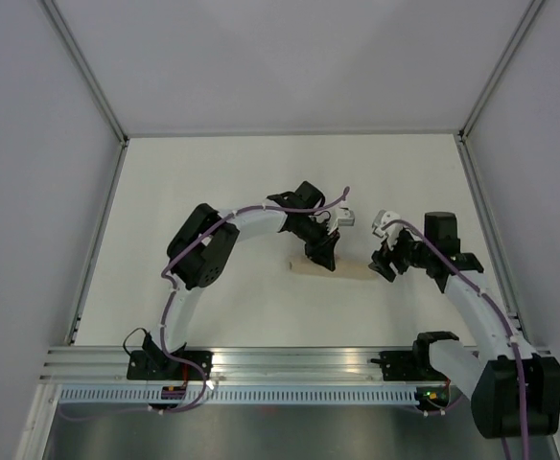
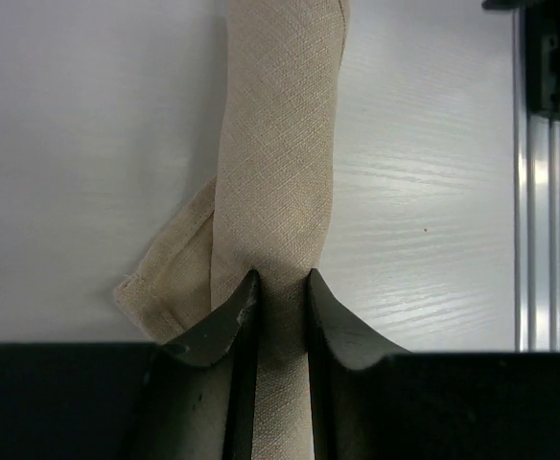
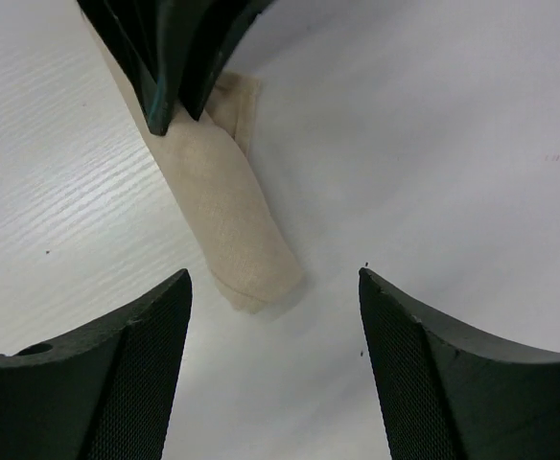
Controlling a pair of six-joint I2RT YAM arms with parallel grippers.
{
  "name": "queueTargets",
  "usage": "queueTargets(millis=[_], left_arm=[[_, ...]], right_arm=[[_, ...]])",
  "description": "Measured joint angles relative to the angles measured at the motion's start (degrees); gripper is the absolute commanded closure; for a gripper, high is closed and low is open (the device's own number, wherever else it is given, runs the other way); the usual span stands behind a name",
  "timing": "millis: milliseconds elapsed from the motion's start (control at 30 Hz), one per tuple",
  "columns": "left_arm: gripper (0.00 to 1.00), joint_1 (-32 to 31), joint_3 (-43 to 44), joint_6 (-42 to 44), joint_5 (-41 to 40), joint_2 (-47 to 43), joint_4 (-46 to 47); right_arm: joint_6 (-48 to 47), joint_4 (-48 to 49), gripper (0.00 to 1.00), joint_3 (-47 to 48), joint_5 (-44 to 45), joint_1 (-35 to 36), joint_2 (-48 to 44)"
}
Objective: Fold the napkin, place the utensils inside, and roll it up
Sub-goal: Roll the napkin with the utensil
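1. Top external view: found the napkin point(image 1: 352, 271) rolled into a slim tube, flat on the white table point(image 1: 213, 192), slightly toward 4 o'clock from the table's centre, with its long axis running 9 to 3 o'clock. Saw the left gripper point(image 1: 320, 257) lowered onto the roll nearer its 9 o'clock end. Saw the right gripper point(image 1: 384, 269) just beside the 3 o'clock end; could not tell from up here whether it touched the cloth.

2. Left wrist view: saw the napkin point(image 2: 275, 144) stretching from 6 o'clock up to 12 o'clock as a tight roll. Found the left gripper point(image 2: 282, 278) nearly closed, jaws pinching the roll from both sides, cloth filling the narrow gap. Noted a loose hemmed corner sticking out at 9 o'clock of the pinch, flat on the table point(image 2: 433, 192). Spotted a metal rail point(image 2: 539, 240) along the 3 o'clock edge.

3. Right wrist view: found the right gripper point(image 3: 272, 273) spread wide, gripping nothing. Saw the napkin point(image 3: 227, 211) coming in from 11 o'clock, its rounded end lying between the jaws and apart from both. Saw the left gripper point(image 3: 179, 115) clamped on the roll at 11 o'clock.
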Motion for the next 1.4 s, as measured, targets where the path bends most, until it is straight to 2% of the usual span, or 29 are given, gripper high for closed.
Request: queueTargets(millis=[100,200,400,567,733,833,867,900,933,967,1033,1167,1400], left_arm=[[0.98,1.3,3.1,-0.6,4.1,2.7,-3.8],[0.98,2.5,5.7,-1.6,7.7,5.2,-7.7],[0.98,3.5,11.1,-3.1,12.1,9.6,-15.1],[0.98,3.6,12.7,-3.8,14.1,11.2,-18.6],[0.95,3.6,12.7,-3.9,14.8,11.6,-21.1],[0.83,3.6,12.7,-3.9,15.1,11.7,-21.9],[0.74,3.7,12.7,-3.9,15.1,11.8,-22.2],[0.71,3.7,12.7,-3.9,15.1,11.8,-22.4],[0.68,3.7,12.7,-3.9,15.1,11.8,-22.7],[0.63,3.7,12.7,-3.9,15.1,11.8,-22.7],[0.60,3.9,12.8,-4.0,14.9,11.8,-22.6],[0.54,4.5,12.5,-6.2,13.6,11.3,-21.3],[0.52,7.6,11.0,-12.3,5.5,4.9,-13.7]], right_arm=[[-0.2,5.9,0.23,-4.8,4.0,6.9,-5.0],[-0.5,11.2,0.23,-8.6,9.5,16.3,-5.9],[-1.4,19.1,0.23,-12.0,19.4,30.2,-1.6],[-2.4,23.3,0.24,-12.5,25.3,36.2,3.3],[-3.1,28.0,0.30,-12.8,30.0,40.2,9.1],[-3.2,29.9,0.37,-12.8,31.5,41.3,11.2],[-3.3,30.3,0.40,-12.8,32.0,41.6,11.5],[-3.3,30.4,0.44,-12.8,32.2,41.7,11.8],[-3.4,30.6,0.56,-12.8,32.5,41.7,12.0],[-3.6,30.4,0.62,-12.8,32.7,41.7,12.1],[-3.6,30.0,0.71,-12.7,32.7,42.0,12.6],[-3.1,28.3,0.73,-11.0,32.9,41.9,13.5],[-1.3,24.5,0.76,-7.5,32.4,41.2,15.8]])
